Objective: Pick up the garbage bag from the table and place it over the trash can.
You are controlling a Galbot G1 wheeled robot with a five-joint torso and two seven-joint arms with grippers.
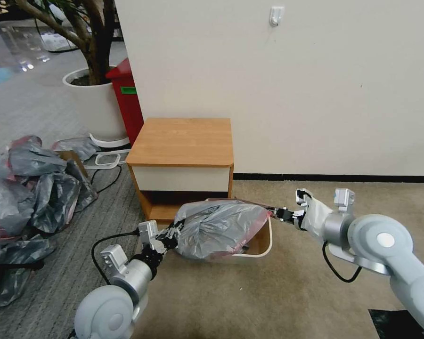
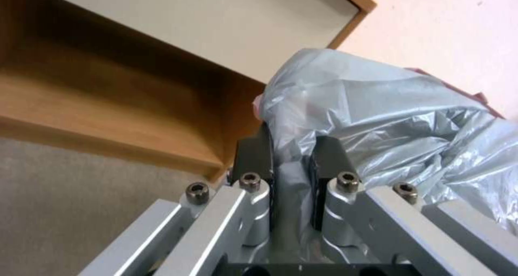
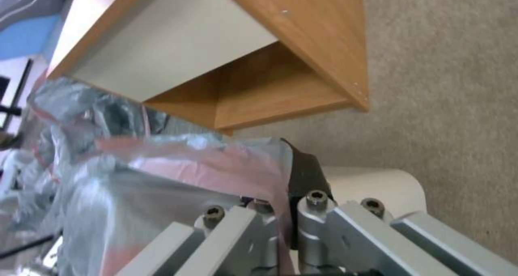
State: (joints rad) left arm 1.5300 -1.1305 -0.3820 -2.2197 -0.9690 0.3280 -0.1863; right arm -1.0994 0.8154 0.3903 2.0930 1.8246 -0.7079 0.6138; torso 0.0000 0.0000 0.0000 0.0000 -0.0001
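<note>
Your left gripper and right gripper each pinch an end of the translucent grey-silver, pink-rimmed garbage bag, stretching it over the cream rectangular trash can before the wooden nightstand.

The garbage bag lies over the trash can, seemingly just before the table.
</note>
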